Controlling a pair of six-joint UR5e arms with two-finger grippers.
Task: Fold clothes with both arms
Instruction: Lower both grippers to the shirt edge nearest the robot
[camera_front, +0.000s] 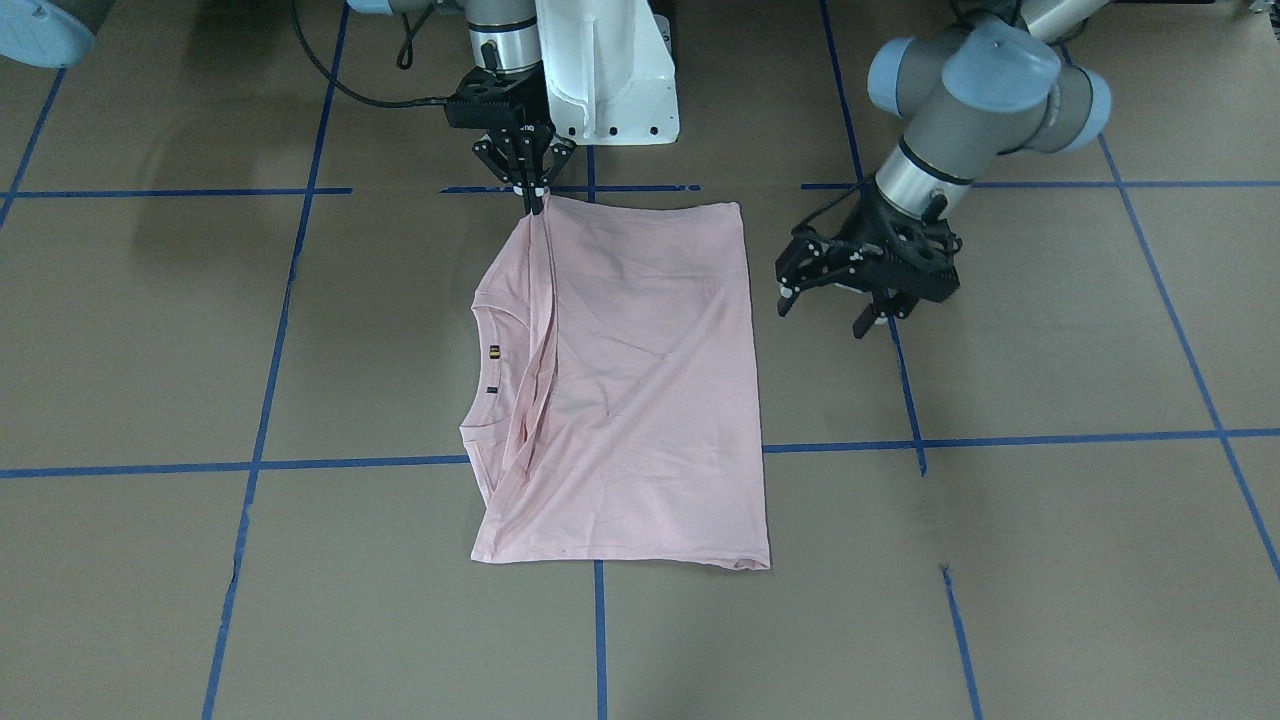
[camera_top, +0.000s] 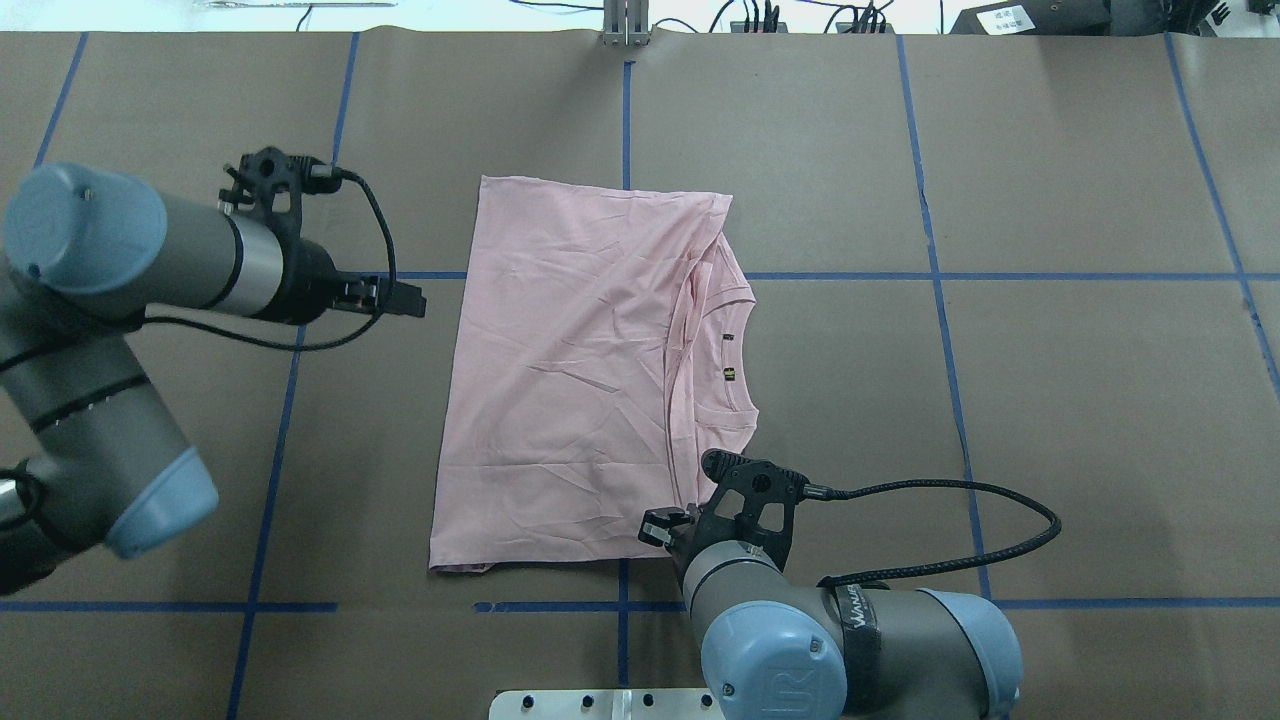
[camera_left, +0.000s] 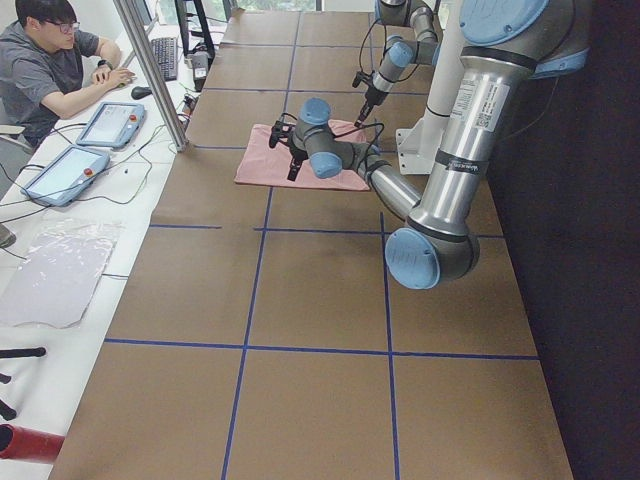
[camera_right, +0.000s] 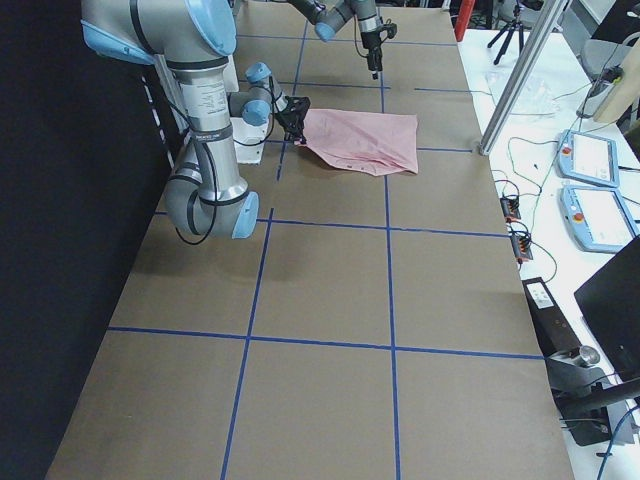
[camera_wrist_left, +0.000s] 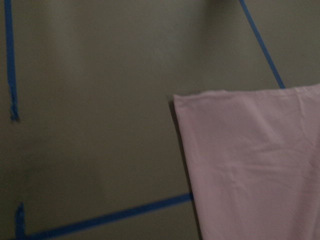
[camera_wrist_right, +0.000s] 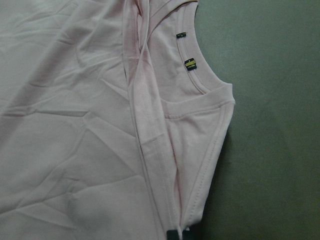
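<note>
T-shirt (camera_front: 640, 380) corner between right jaws

The T-shirt (camera_front: 640, 380) covers the middle of the counter (camera_front: 1000, 560). At its corner nearest the robot's edge, the right gripper (camera_front: 535, 203) is clamped on the cloth. The white pedestal (camera_front: 610, 70) stands close behind it, so that side is tight. The left gripper (camera_front: 823, 314), jaws spread, hangs just beside the shirt toward the left end. Bare brown surface runs from the shirt to the operators' edge and to the right end.
</note>
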